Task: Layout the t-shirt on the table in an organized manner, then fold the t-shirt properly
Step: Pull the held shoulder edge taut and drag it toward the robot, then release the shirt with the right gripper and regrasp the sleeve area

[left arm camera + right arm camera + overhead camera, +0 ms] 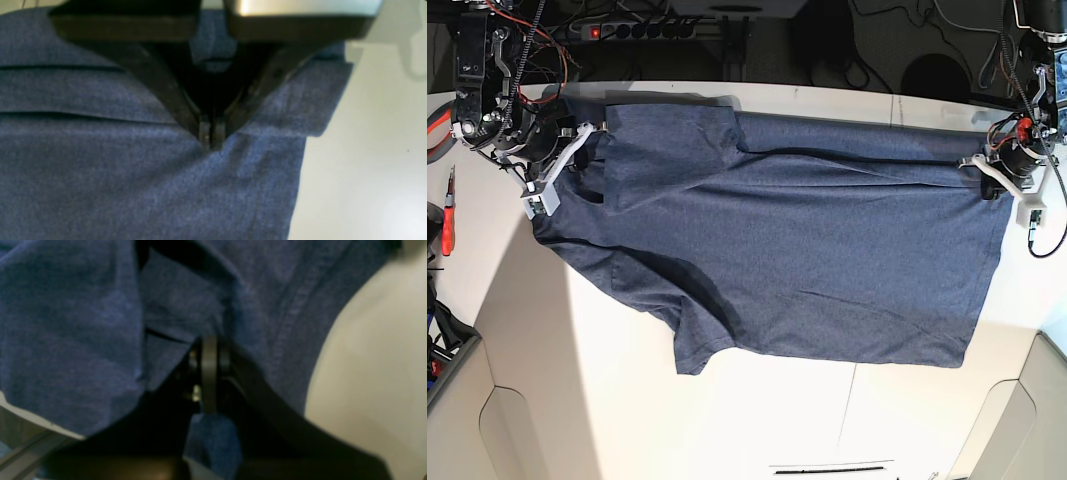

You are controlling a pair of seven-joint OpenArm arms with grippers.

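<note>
The t-shirt (807, 260) lies spread across the far half of the table (757, 420), plain navy side up, one sleeve folded over onto its body near the far edge. The left gripper (210, 135) has its jaws pinched tight on a fold of the cloth at the shirt's far corner. The right gripper (209, 373) is likewise clamped on fabric at the opposite far corner.

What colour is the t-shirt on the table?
Heathered navy blue; the t-shirt shows best in the base view.
</note>
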